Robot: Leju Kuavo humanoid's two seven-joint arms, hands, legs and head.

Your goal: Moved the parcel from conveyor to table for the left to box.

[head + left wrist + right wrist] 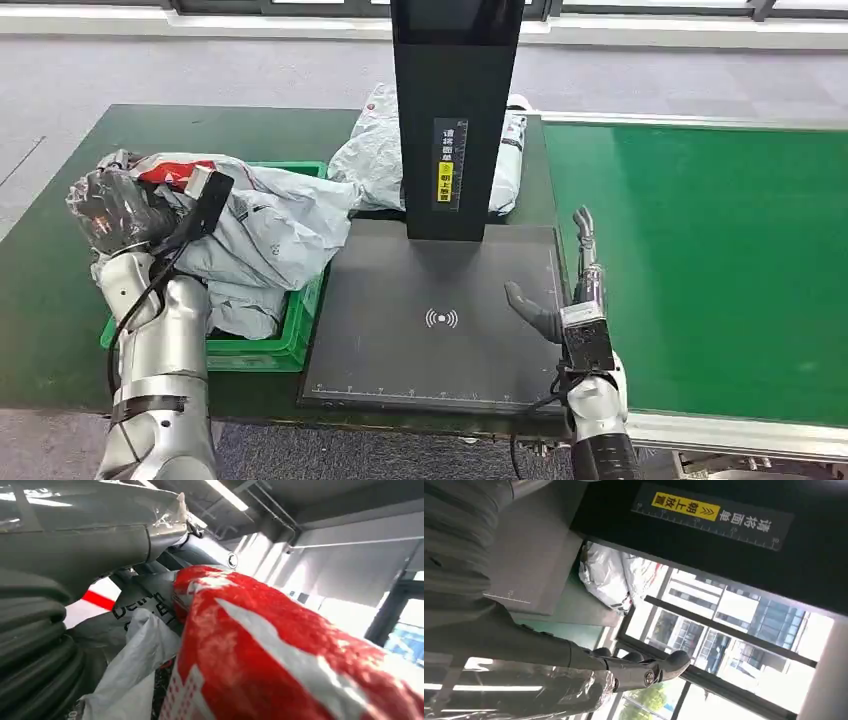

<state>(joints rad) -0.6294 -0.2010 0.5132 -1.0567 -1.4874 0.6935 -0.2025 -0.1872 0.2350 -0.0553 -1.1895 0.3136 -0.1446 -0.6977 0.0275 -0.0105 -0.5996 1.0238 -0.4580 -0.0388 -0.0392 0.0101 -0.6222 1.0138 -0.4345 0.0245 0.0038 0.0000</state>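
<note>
My left hand [112, 208], dark and wrapped in clear plastic, is over the left end of the green box [300, 335]. It grips a red and white parcel [176, 172] that lies against the grey parcels in the box. In the left wrist view the red and white parcel [280, 645] sits right under the thumb [100, 530] and hides the fingers. My right hand [572, 290] is open, fingers straight, above the right edge of the black scanner pad [400, 330], beside the green conveyor [700, 260]; its fingers [644, 667] hold nothing.
A grey-white parcel [372, 150] lies on the table behind the black scanner post [455, 110]; it appears as a parcel [611, 580] in the right wrist view too. Grey parcels [270, 235] are heaped above the box rim. The dark green table [60, 270] extends left of the box.
</note>
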